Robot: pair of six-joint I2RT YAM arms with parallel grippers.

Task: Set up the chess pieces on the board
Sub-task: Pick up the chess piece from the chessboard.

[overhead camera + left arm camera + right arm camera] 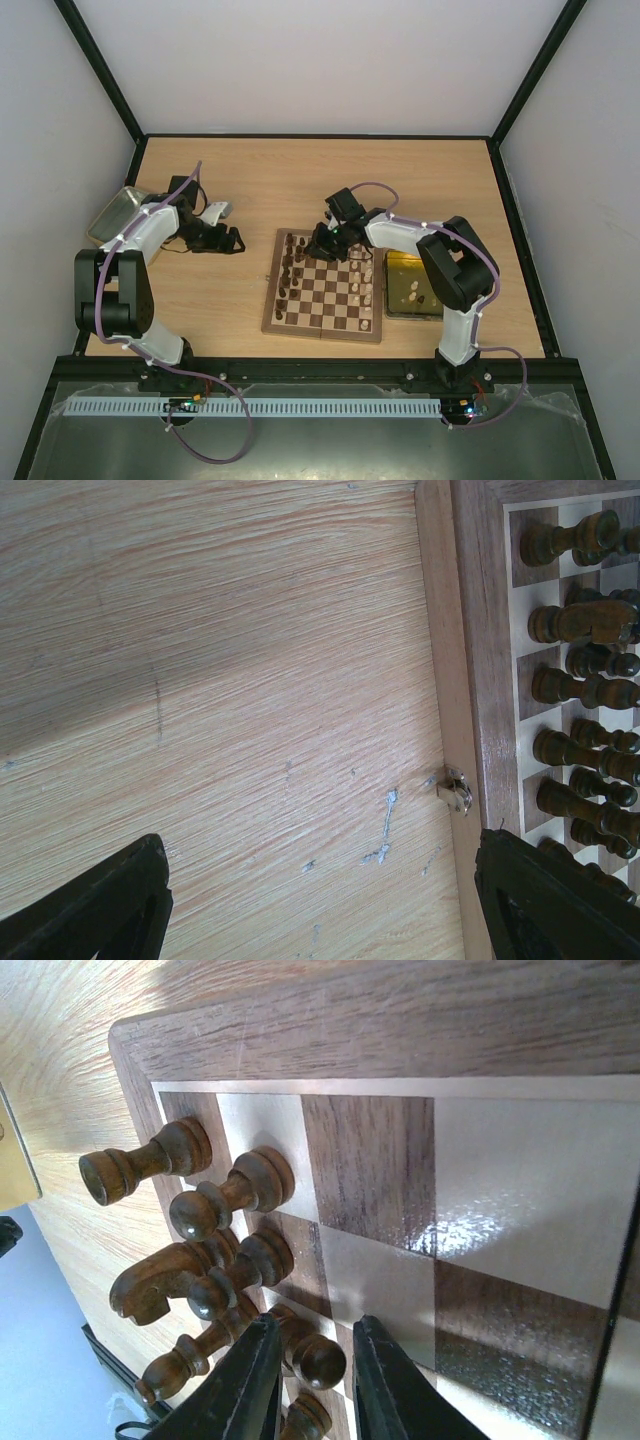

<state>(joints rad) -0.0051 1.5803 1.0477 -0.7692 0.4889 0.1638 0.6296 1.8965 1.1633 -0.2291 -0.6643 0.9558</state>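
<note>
The board (pixel 325 325) lies mid-table. Dark chess pieces (pixel 290 275) stand in its two left columns and pale ones (pixel 367 285) along its right side. My right gripper (pixel 327 245) hangs low over the board's far left corner. In the right wrist view it (pixel 312 1325) straddles an upright dark pawn (pixel 320 1360), jaws narrow, with a strip of board showing between the pawn and the right finger (pixel 395 1385). My left gripper (pixel 232 240) sits left of the board, wide open over bare table (pixel 320 920) with nothing in it. The board's edge (pixel 480 630) runs beside its right finger (pixel 560 900).
A yellowish tray (pixel 395 268) with a few pieces lies against the board's right side, under the right arm. A grey metal tray (pixel 118 215) sits at the far left by the left arm. A small metal latch (pixel 456 788) sticks out of the board's left edge.
</note>
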